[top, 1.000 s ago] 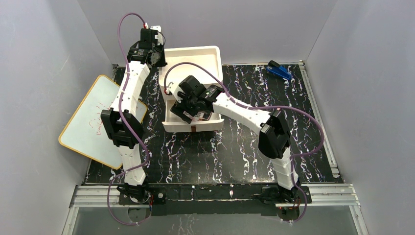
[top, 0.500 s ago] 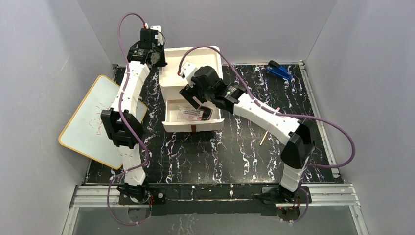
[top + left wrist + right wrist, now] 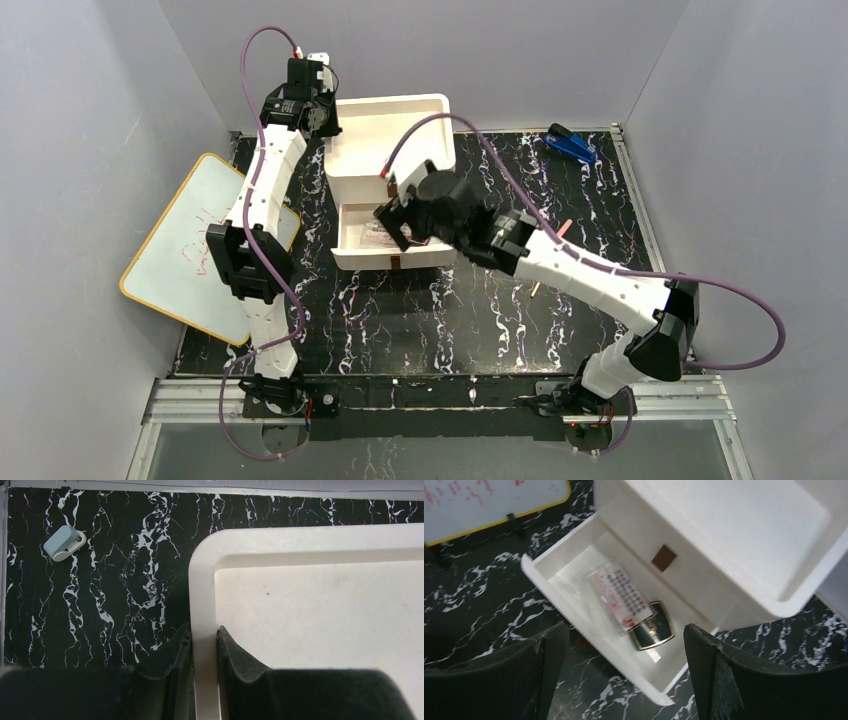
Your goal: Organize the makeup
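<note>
**A:** what moved?

**B:** my right gripper (image 3: pixel 624 630) pulled back off the drawer (image 3: pixel 555 591), spread wide, empty. palette (image 3: pixel 616 596) lies lengthwise along it, compact (image 3: pixel 653 628) touching, toward the right end. left gripper (image 3: pixel 204 635) pinches the box rim (image 3: pixel 200 580).

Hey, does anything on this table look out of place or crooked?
Two things. The whiteboard lies askew, overhanging the table's left edge. A thin stick lies loose on the table beneath the right arm, while the palette and black compact already sit in the open drawer.
</note>
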Motion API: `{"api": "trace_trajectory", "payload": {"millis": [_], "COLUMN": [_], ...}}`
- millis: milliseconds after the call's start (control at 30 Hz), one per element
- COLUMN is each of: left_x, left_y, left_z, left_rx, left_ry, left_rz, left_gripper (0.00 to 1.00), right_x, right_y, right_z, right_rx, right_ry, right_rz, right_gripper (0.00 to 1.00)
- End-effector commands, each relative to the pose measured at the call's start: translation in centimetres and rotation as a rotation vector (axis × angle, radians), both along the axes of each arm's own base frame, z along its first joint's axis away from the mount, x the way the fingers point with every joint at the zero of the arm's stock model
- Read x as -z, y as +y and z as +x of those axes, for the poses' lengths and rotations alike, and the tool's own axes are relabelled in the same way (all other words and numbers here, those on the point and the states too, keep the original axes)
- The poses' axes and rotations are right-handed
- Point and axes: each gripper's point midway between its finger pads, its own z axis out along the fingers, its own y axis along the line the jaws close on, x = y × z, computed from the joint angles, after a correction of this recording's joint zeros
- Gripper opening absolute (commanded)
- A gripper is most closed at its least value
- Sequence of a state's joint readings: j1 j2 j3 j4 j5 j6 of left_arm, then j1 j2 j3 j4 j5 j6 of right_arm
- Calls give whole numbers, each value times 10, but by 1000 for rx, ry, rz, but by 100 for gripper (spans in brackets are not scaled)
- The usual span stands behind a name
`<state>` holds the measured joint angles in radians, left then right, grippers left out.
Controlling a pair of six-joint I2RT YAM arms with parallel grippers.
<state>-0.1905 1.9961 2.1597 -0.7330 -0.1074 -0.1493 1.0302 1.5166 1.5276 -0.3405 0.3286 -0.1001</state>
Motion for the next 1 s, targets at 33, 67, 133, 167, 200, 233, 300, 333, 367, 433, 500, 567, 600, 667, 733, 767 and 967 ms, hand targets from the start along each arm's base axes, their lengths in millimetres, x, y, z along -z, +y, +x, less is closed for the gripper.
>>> {"api": "trace_trajectory", "payload": {"millis": [33,67,133,167,200,233,300,333,367,433,500,567,600,667,733,767,967], "left_x": [90,90,91,90,89,89,89,89,89,89,88,87,86,85,84,84,84], "left_y": [-22,-21,-19,-19,-18,-17,-16,-16,-15,-14,-13,-12,-12,-13,-14,-15,-16], "left_z": [-58,-57,-55,-54,-53,-53,-53,-54,-54,-56,-57,-59,-59,-61,-63,-64,-74], "left_rx": [54,43,27,17,6,-4,-16,-21,-24,-28,-32,-31,-29,-24,-13,-8,9], "left_ry": [385,380,373,366,360,355,353,352,352,352,348,348,347,347,348,349,356], "left_rz": [11,15,18,16,16,16,15,14,14,16,19,21,22,19,12,10,-1], "left_gripper": [0,0,0,0,0,0,0,0,0,0,0,0,0,0,0,0,0], "right_x": [49,57,75,83,92,101,114,118,121,125,126,130,133,137,140,138,123], "right_y": [22,25,30,31,31,30,30,30,30,32,37,40,42,44,44,44,42], "right_z": [-47,-53,-61,-62,-62,-61,-57,-54,-52,-46,-41,-37,-35,-31,-25,-21,14], "right_rx": [69,98,136,172,199,231,282,303,321,354,368,392,397,414,431,440,473], "right_ry": [169,212,282,308,332,345,360,360,357,351,351,366,372,374,366,357,273], "right_rz": [65,92,108,113,115,111,105,99,91,80,77,66,63,66,74,82,119], "right_gripper": [92,92,92,92,93,93,94,95,96,98,98,98,98,98,98,98,98]}}
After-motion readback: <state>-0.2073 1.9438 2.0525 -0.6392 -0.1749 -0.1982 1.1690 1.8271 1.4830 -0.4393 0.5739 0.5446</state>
